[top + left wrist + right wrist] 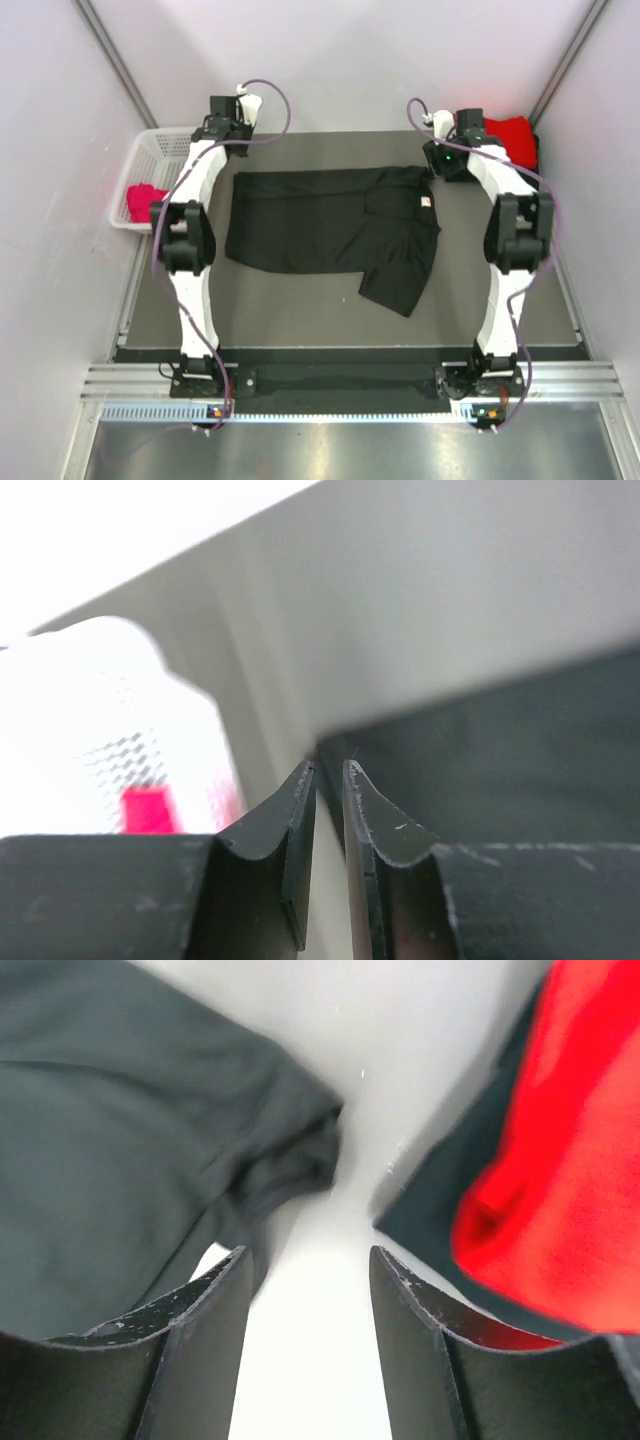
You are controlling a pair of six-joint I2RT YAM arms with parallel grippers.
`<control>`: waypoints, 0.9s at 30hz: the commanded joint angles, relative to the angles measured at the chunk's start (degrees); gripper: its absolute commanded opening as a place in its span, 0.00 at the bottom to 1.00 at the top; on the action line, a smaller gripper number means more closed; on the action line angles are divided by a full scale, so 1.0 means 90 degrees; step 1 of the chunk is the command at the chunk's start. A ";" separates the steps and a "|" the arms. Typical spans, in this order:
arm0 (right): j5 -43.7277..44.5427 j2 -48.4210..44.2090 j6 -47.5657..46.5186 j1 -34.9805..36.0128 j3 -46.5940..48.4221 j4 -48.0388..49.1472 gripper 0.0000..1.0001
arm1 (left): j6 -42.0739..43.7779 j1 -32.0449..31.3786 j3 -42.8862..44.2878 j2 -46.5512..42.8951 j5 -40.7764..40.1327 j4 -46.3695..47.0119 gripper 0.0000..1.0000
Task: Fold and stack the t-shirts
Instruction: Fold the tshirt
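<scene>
Black t-shirt point(130, 1130) lies just beside the parted right pincer point(308, 1255)

Top view: high behind arms point(195, 270), looking down on surface point(300, 300).
Left wrist: low, close, facing basket point(110, 720).
Right wrist: close over black shirt point(120, 1130) and red shirt point(560, 1140), shared with top.

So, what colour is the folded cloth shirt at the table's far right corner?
It is a bright red soft cloth shirt; the right wrist view shows it best.
</scene>
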 commanded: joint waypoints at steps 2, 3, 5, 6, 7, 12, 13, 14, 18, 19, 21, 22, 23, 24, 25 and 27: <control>-0.0842 -0.1918 -0.0962 0.0052 -0.1032 0.0505 0.50 | 0.0151 -0.0028 -0.1458 -0.2030 0.0578 -0.0065 0.24; -0.1299 -0.2095 -0.1419 0.0061 -0.1278 0.0116 0.49 | 0.0413 -0.0028 -0.1694 -0.2207 0.0773 -0.0280 0.23; -0.1789 -0.2679 -0.2006 0.0071 -0.2163 -0.0354 0.47 | 0.0610 -0.0018 -0.2492 -0.2666 0.0862 -0.0750 0.22; -0.1879 -0.2905 -0.2686 0.0090 -0.2526 -0.0434 0.46 | 0.0746 -0.0009 -0.2788 -0.2803 0.0901 -0.0790 0.22; -0.1919 -0.3120 -0.3012 0.0100 -0.2907 -0.0445 0.45 | 0.0757 0.0001 -0.3071 -0.3066 0.0921 -0.0780 0.21; -0.2055 -0.4429 -0.5548 0.0363 -0.5232 -0.0601 0.41 | 0.0582 0.0021 -0.4313 -0.3274 0.0698 -0.0381 0.22; -0.2104 -0.4721 -0.5864 0.0432 -0.5670 -0.0649 0.40 | 0.0495 0.0021 -0.4353 -0.3186 0.0484 -0.0361 0.22; -0.2230 -0.4850 -0.6167 0.0558 -0.5858 -0.0785 0.40 | 0.0445 0.0030 -0.4382 -0.3147 0.0434 -0.0264 0.22; -0.2670 -0.5173 -0.7357 0.0969 -0.6173 -0.1458 0.41 | 0.0484 0.0031 -0.4412 -0.3049 0.0180 -0.0087 0.22; -0.2768 -0.5192 -0.7554 0.1047 -0.6153 -0.1692 0.41 | 0.0503 0.0031 -0.4373 -0.2991 0.0112 -0.0068 0.22; -0.2983 -0.5212 -0.8255 0.1291 -0.6163 -0.2347 0.42 | 0.0494 0.0060 -0.4324 -0.2912 -0.0172 -0.0068 0.22; -0.3041 -0.5251 -0.8462 0.1446 -0.6211 -0.2668 0.42 | 0.0494 0.0098 -0.4295 -0.2864 -0.0211 -0.0077 0.22; -0.3061 -0.5271 -0.8880 0.1535 -0.6260 -0.2836 0.43 | 0.0484 0.0118 -0.4285 -0.2844 -0.0221 -0.0106 0.22; -0.3081 -0.5290 -0.9058 0.1613 -0.6299 -0.2963 0.43 | 0.0484 0.0138 -0.4285 -0.2834 -0.0221 -0.0116 0.22; -0.3110 -0.5329 -0.9186 0.1720 -0.6396 -0.3109 0.44 | 0.0474 0.0157 -0.4304 -0.2805 -0.0231 -0.0116 0.22; -0.3130 -0.5290 -0.9567 0.1819 -0.6475 -0.3237 0.45 | 0.0455 0.0196 -0.4304 -0.2795 -0.0241 -0.0136 0.22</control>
